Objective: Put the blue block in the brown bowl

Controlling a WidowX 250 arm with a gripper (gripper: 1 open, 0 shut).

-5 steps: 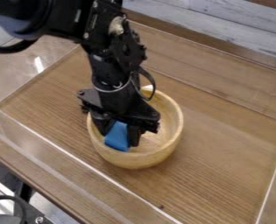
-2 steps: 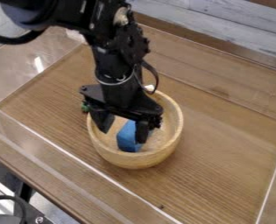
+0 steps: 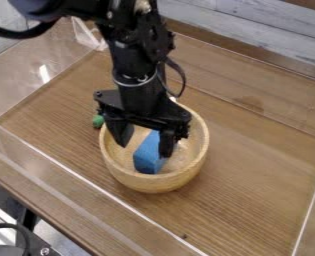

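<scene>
The smooth blue block (image 3: 149, 155), a plain rectangular brick, lay inside the round, thick-rimmed brown bowl (image 3: 187, 172) of light grained wood. The black gripper (image 3: 148, 131) hung just above it, jaws spread apart, gripping nothing. A small green object (image 3: 94, 121) sat on the wood-grain tabletop (image 3: 253, 110) at the bowl's ten o'clock.

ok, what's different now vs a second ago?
The end effector has let go of the blue block: its jaws were closed on the block and now stand open, lifted slightly above it. The block lies inside the brown bowl. The bowl sits where it was, and the small green object behind its left side has not shifted.
</scene>
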